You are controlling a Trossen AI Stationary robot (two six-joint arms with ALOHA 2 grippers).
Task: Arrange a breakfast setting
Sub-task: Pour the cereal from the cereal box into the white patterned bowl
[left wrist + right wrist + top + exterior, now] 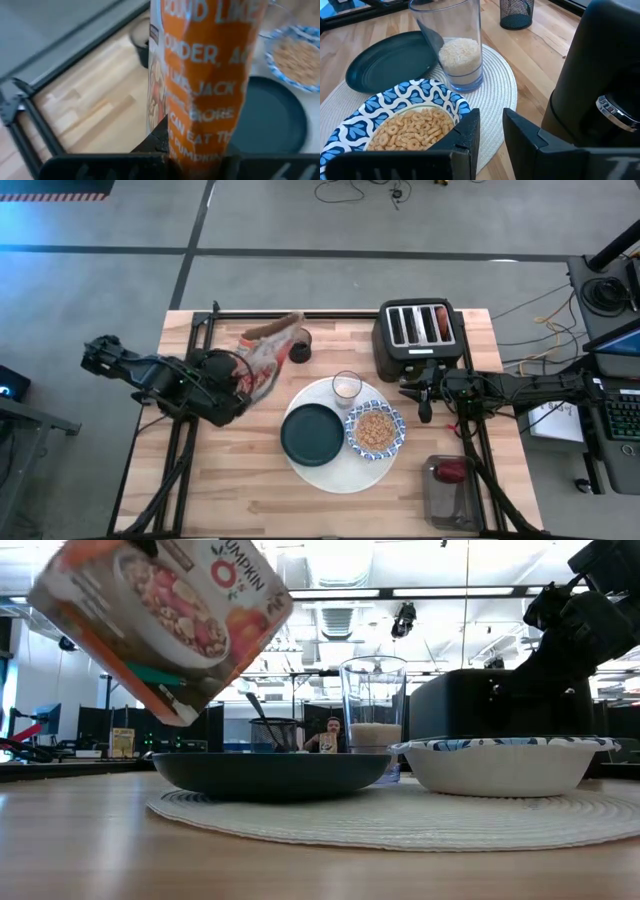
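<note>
Left gripper (232, 390) clamped on cereal box (268, 352), tilted above the tabletop's back-left; a slip could drop it onto the green plate (311, 433) mid-mat. Right gripper (424, 402), jaws slightly apart and empty, near toaster (418, 330), could clip the bowl (375, 431)

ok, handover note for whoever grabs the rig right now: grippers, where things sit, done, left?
Left gripper: shut on cereal box, held tilted above the table beside the white mat.
Right gripper: narrow gap, holding nothing, between toaster and bowl.
On the mat: green plate, empty; bowl with cereal; glass partly filled with something white.
Something orange-brown in a toaster slot. Red item, likely the apple, in a clear tray at the near right corner.
Done: plate, bowl, glass placed.
Left: park the box, bring over toaster item and apple. Spoon in the black mesh cup.
</note>
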